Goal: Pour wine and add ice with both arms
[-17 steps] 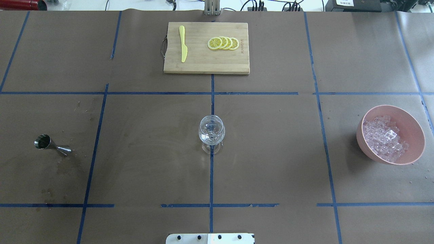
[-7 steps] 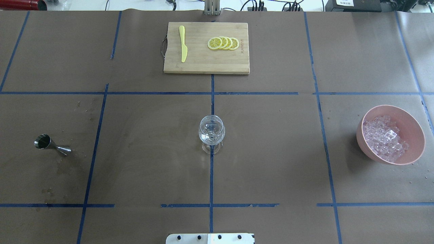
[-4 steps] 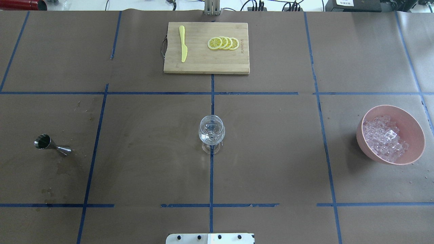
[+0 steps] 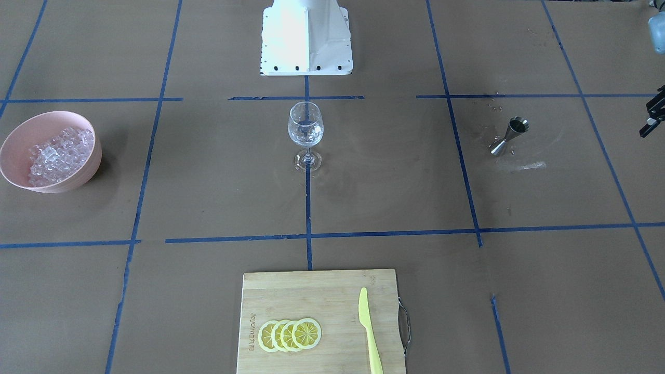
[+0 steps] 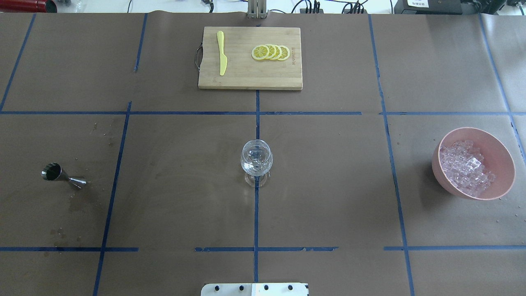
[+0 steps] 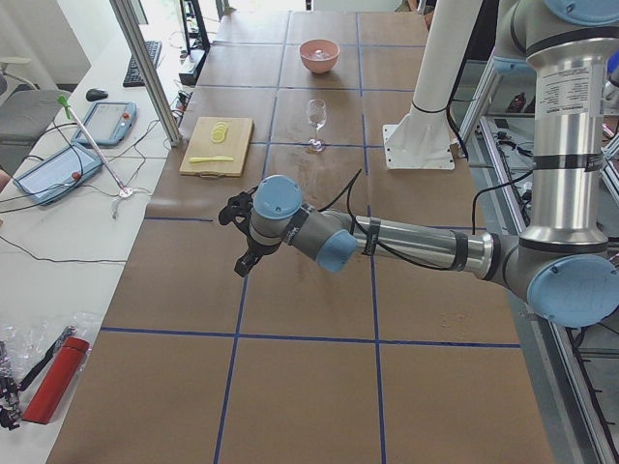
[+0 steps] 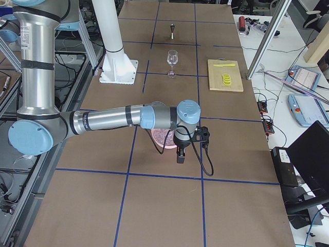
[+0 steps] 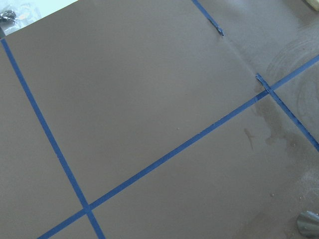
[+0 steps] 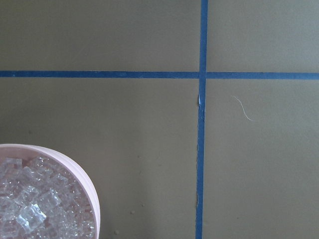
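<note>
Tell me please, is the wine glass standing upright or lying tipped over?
Upright. The wine glass stands on its foot on the table, with the bowl above the stem and the rim facing up.

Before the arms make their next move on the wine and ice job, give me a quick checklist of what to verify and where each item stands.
1. The wine glass stands upright on the centre tape line: ok.
2. The jigger stands upright on the robot's left side: ok. Whether it holds liquid: cannot tell.
3. The ice is piled in the pink bowl on the robot's right side: ok.
4. The left end effector is open for a grasp: cannot tell.
5. The right end effector is open for a grasp: cannot tell.
6. The cutting board lies at the far edge, apart from the glass: ok.
</note>
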Robot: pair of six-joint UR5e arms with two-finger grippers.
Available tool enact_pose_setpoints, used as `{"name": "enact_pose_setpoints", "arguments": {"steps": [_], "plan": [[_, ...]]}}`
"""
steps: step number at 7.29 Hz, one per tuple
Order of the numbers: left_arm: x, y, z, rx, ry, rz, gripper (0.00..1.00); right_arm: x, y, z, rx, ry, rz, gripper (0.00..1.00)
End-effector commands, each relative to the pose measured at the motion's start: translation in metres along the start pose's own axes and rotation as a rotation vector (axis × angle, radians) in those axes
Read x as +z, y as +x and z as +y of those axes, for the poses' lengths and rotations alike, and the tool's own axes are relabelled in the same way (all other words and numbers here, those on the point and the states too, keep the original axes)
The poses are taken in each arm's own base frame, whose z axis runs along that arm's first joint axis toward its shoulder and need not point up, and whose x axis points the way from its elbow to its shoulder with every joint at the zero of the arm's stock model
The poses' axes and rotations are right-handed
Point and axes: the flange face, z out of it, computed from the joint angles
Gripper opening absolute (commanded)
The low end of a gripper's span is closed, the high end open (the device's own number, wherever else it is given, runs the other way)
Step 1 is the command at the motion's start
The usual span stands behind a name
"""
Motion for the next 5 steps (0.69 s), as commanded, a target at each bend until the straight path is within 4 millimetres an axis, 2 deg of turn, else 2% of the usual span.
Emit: {"name": "enact_pose_setpoints", "arguments": {"steps": [1,2,4,5], "plan": [[0.047,0.068,0.056,-0.148,0.158,0.033,1.00,-0.001,-0.002,0.000,-0.004,0.003,-0.001,1.00],[0.061,0.090,0.097,-0.119,0.179,0.045,1.00,-0.002,-0.002,0.000,-0.007,0.004,-0.002,1.00],[0.040,0.092,0.147,-0.063,0.260,0.043,1.00,-0.003,-0.004,0.000,-0.007,0.007,-0.002,1.00],[0.035,0.094,0.178,0.077,0.304,-0.041,1.00,-0.004,-0.005,0.001,-0.008,0.008,-0.006,1.00]]}}
